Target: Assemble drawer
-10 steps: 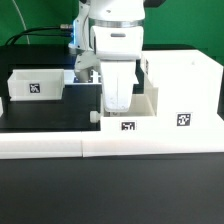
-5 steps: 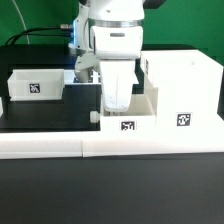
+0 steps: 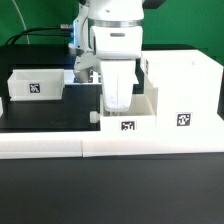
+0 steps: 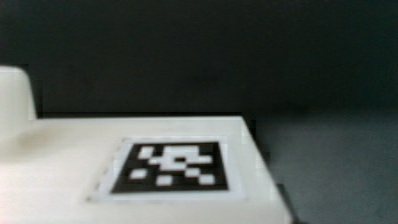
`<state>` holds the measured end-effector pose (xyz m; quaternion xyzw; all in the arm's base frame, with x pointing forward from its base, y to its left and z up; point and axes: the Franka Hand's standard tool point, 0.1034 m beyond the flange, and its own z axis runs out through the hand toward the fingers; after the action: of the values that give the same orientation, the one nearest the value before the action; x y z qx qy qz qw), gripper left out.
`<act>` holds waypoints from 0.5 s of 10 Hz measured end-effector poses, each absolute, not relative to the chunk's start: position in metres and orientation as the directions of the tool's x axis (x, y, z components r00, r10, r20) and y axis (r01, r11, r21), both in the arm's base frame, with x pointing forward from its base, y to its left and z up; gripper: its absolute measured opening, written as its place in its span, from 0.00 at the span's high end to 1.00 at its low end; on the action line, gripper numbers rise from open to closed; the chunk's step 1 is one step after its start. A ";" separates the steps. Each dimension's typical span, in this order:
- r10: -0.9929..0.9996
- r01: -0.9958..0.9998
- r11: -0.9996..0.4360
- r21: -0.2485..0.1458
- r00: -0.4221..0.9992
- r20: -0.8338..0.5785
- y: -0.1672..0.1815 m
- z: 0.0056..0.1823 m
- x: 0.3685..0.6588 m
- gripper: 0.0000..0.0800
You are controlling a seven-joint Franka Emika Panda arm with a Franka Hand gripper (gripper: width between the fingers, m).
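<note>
Nothing has shifted since a second ago: the gripper point(image 3: 118, 100) stays lowered into the drawer's small open-top tray point(image 3: 148, 122). The tray sits just beside the tall white case point(image 3: 185, 80), on the exterior view's left of it. Both are plain white plastic, each with a black-and-white square tag point(image 3: 183, 120). A second tray point(image 3: 35, 85) stands well apart. Whether the jaws are wide or narrow cannot be told.

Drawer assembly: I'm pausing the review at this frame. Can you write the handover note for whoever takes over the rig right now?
Gripper: lowered into the middle tray; the views do not show whether it is open or shut.
Parts: the case stands upright at the exterior view's right, with the middle tray close beside it. The second tray sits apart at the exterior view's left.
Done: no tray visibly seated in the case.
Left: both trays appear to need fitting.
</note>
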<state>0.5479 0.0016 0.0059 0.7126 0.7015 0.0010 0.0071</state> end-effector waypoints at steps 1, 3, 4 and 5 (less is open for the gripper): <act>1.000 1.000 -0.001 0.011 0.001 -0.009 0.000 0.006 0.548 0.95; 1.000 1.000 -0.006 0.012 0.006 -0.008 -0.001 0.006 0.548 0.95; 1.000 1.000 -0.006 0.012 0.006 -0.008 -0.001 0.006 0.548 0.95; 1.000 1.000 -0.006 0.012 0.006 -0.008 -0.001 0.006 0.548 0.95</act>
<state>0.5481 -0.0013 0.0058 0.7093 0.7049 0.0017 0.0071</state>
